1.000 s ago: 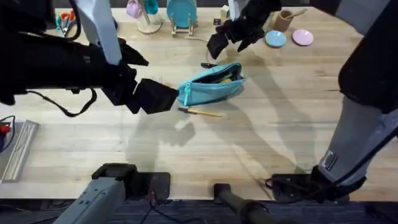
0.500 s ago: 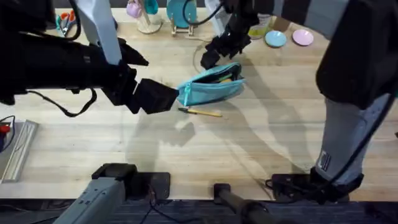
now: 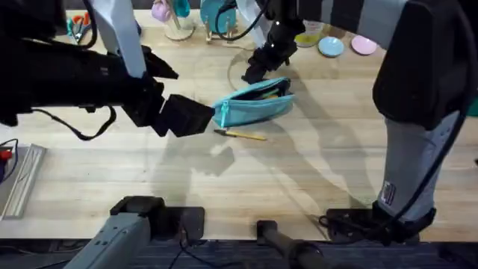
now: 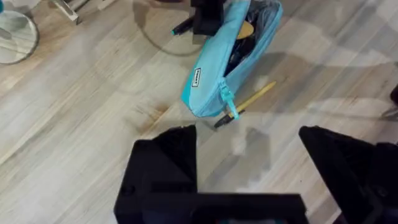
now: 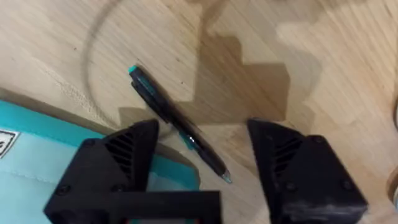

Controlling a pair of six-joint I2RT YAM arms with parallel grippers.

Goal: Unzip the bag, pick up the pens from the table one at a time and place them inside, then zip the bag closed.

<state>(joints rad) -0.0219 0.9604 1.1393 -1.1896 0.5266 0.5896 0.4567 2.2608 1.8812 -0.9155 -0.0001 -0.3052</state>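
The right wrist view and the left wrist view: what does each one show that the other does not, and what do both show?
Right wrist alone: the slim black pen with teal tip lying whole on the light-wood plank table, between the open right pincer's fingers. Left wrist alone: the yellow pen with black end beside the pouch, the zipper pull, and the open left pincer. Both: the light teal-blue fabric pouch.

Teal bag (image 3: 252,104), yellow pen (image 3: 240,135), blk pen (image 5: 179,129).

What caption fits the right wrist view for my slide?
Open right gripper poised over a black pen with teal accents lying on the table beside the bag.
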